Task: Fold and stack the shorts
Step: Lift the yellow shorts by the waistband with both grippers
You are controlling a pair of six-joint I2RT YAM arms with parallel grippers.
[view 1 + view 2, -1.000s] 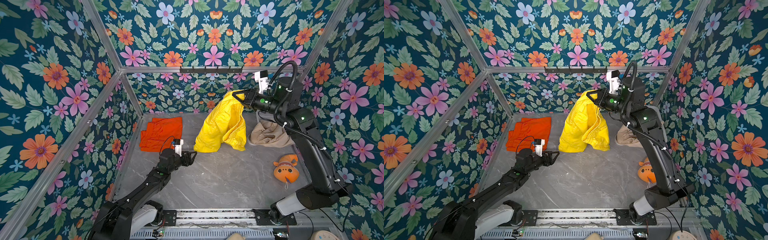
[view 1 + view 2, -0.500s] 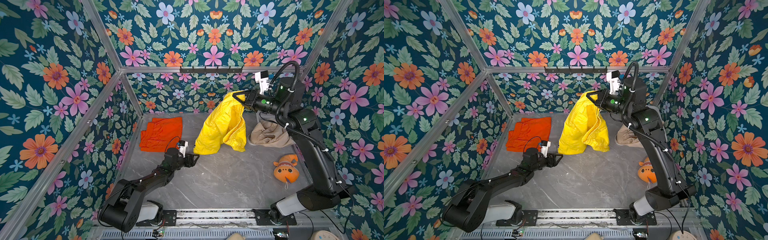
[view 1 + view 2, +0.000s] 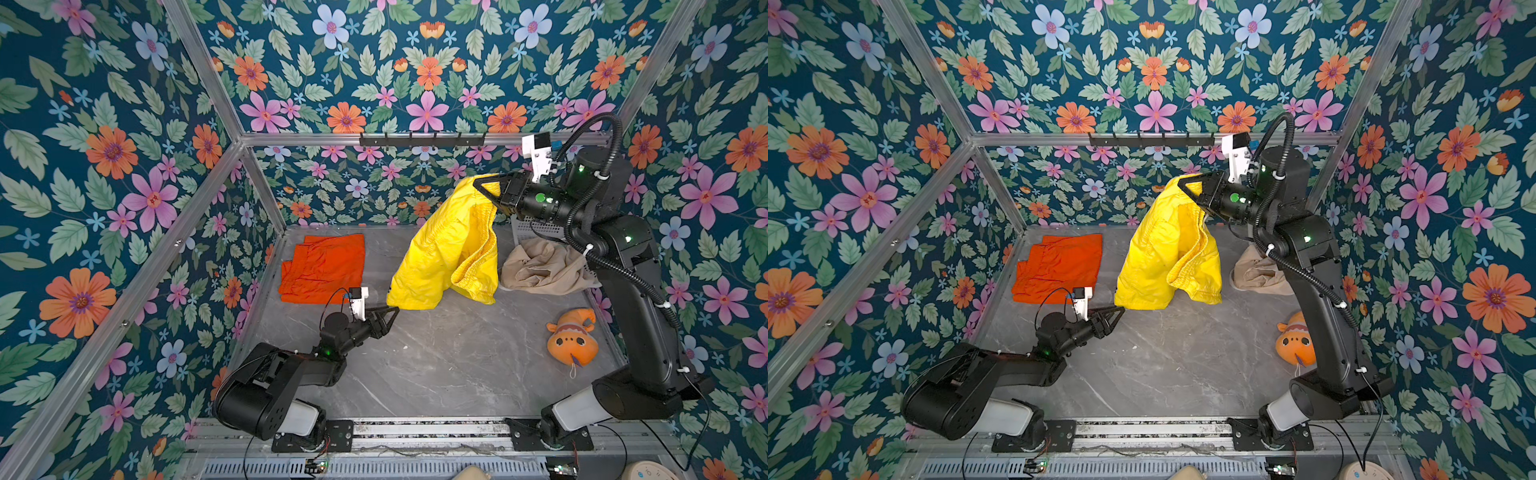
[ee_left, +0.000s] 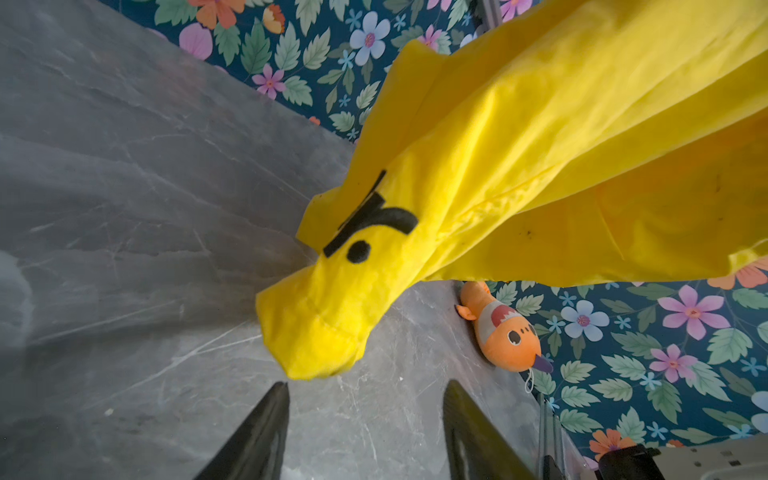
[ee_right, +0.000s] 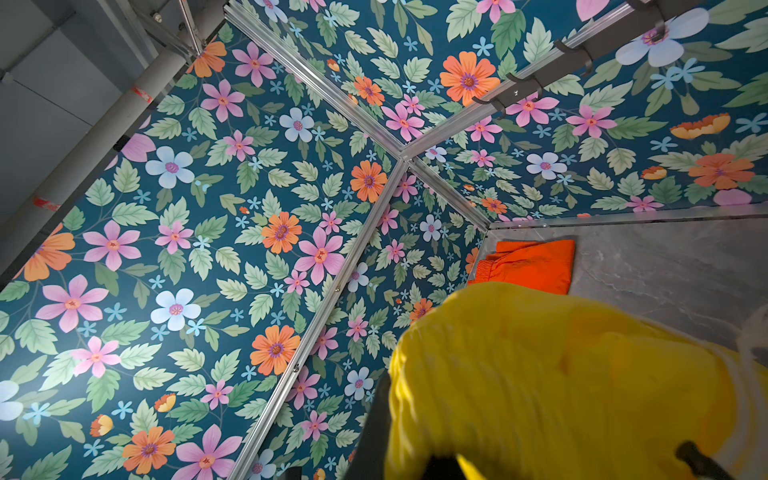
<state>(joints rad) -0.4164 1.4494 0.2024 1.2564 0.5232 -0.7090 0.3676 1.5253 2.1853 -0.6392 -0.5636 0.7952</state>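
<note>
Right gripper [image 3: 481,186] pinches the bright yellow fabric shorts [image 3: 444,257] by the waistband, dangling them high; their lower corner hangs just ahead of the left gripper [image 4: 365,388], jaws parted and empty, the nearer arm for it.

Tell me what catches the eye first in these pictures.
The yellow shorts dangle from the shut right gripper, raised high at the back. Below, the open left gripper sits just short of their lowest corner. Folded orange shorts lie back left, and a plush fish lies on the right.
</note>
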